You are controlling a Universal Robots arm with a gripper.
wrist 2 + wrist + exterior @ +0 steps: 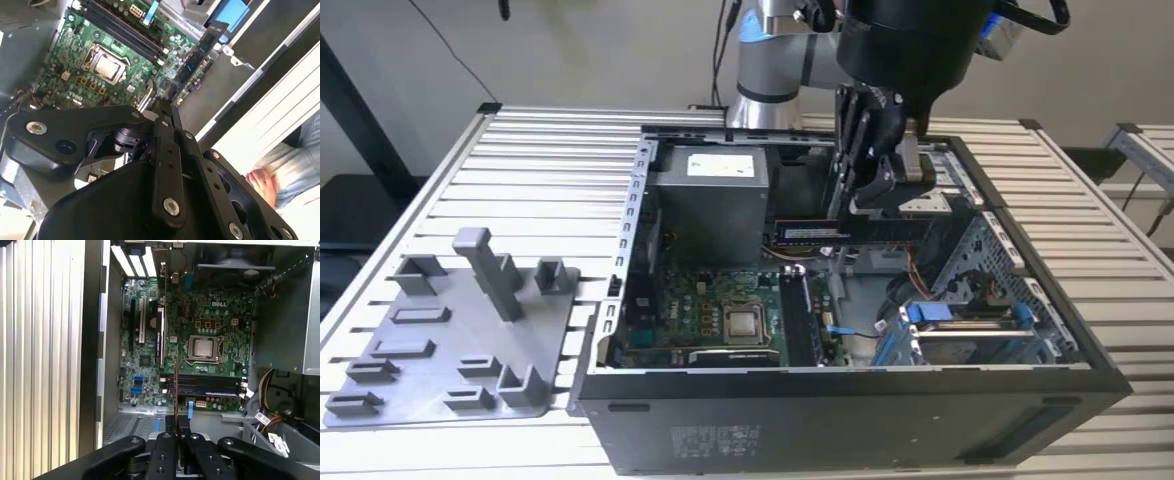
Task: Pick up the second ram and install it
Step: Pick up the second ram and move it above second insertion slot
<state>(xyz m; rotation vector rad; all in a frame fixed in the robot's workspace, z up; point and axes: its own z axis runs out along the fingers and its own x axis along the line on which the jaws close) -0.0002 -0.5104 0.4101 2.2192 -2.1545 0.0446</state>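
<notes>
The second ram (834,232) is a dark, long, thin stick held level over the open computer case (854,385). My gripper (867,205) is shut on its upper edge and hangs above the motherboard (707,310). In the second wrist view the ram (200,55) sticks out past the gripper (167,107) toward the board. In the first wrist view the ram (176,375) shows edge-on as a thin line running from the gripper (176,422) across the memory slots (205,385). One dark stick (797,318) stands in a slot on the board.
A grey fixture plate (400,350) with an upright post (487,270) lies at the exterior view's left. Inside the case are the power supply (707,195), the processor (744,323) and a blue drive caddy (961,320). A person's hand (262,182) rests beside the case.
</notes>
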